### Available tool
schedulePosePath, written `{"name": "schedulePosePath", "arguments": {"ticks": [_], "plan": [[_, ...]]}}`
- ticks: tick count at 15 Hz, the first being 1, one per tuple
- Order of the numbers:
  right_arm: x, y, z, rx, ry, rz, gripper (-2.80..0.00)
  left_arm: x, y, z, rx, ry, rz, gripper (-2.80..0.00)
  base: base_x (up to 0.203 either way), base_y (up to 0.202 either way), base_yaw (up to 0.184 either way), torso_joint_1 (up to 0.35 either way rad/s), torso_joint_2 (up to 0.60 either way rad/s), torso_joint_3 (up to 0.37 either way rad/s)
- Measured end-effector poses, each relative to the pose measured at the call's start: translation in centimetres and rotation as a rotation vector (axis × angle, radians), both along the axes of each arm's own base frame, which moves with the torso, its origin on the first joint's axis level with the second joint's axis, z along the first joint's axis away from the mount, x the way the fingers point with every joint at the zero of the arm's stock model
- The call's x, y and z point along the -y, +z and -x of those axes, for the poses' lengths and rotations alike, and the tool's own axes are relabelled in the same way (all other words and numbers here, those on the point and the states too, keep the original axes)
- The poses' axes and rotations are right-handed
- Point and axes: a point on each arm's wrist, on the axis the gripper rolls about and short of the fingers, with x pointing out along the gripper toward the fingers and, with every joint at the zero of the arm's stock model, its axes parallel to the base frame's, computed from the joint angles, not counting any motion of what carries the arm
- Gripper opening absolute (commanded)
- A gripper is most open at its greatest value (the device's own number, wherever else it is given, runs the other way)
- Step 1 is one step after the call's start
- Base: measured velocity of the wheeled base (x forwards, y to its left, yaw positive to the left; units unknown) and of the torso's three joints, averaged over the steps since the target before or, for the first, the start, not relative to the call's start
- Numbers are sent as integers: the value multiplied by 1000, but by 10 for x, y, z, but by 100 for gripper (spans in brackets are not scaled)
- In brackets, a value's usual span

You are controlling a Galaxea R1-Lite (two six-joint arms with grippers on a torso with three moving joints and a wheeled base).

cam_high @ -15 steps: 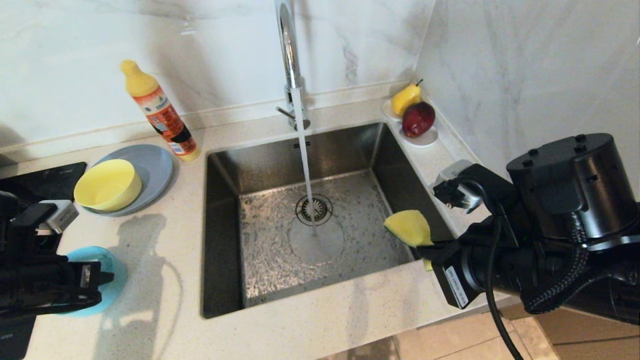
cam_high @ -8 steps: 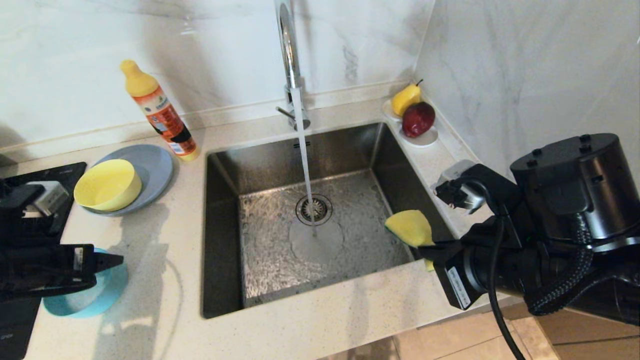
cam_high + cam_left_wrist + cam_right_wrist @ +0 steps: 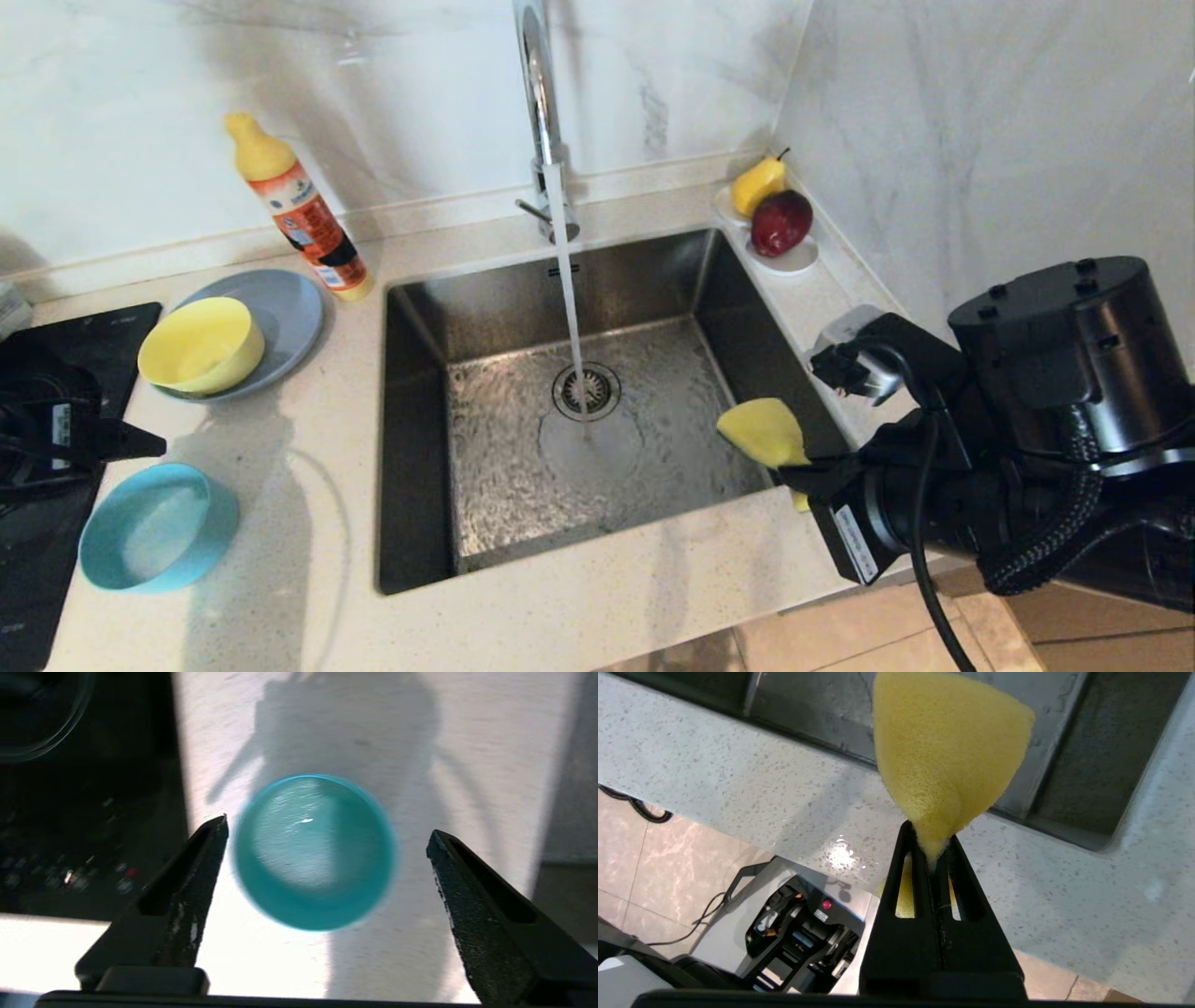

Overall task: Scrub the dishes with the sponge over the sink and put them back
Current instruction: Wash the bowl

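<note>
Teal-blue bowl (image 3: 157,527) upright near countertop's (image 3: 299,485) front left edge.
Left gripper (image 3: 327,833) spread wide above, clear of it; right gripper (image 3: 931,851) clamping yellow sponge (image 3: 764,429) over sink's (image 3: 411,448) right rim.

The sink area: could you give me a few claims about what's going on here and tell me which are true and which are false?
1. Water is running from the faucet into the sink. True.
2. The right end effector is pinching the yellow sponge. True.
3. The left end effector is clamped on the teal bowl. False: its fingers stand wide apart, and the bowl sits free on the counter.
4. The pale yellow bowl rests on the grey-blue plate. True.
5. The detergent bottle lies inside the sink. False: it stands upright on the counter beside the plate.
6. The fruit dish holds two bananas. False: a pear and a dark red fruit.
</note>
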Motion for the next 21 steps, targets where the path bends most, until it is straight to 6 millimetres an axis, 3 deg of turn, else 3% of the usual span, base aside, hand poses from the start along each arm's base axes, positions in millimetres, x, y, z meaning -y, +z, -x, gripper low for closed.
{"name": "schedulePosePath", "arguments": {"ticks": [6, 16, 21], "plan": [[-1, -2, -6, -9, -8, 4, -280, -29, -24, -4, -100, 108, 43, 0, 0, 0, 0, 0, 0, 0], [-1, -5, -9, -18, -17, 9, -280, -54, -69, -18, -231, 212, 202, 0, 0, 0, 0, 0, 0, 0], [0, -6, -9, -20, -21, 11, -280, -65, -82, -23, -268, 260, 248, 0, 0, 0, 0, 0, 0, 0]]}}
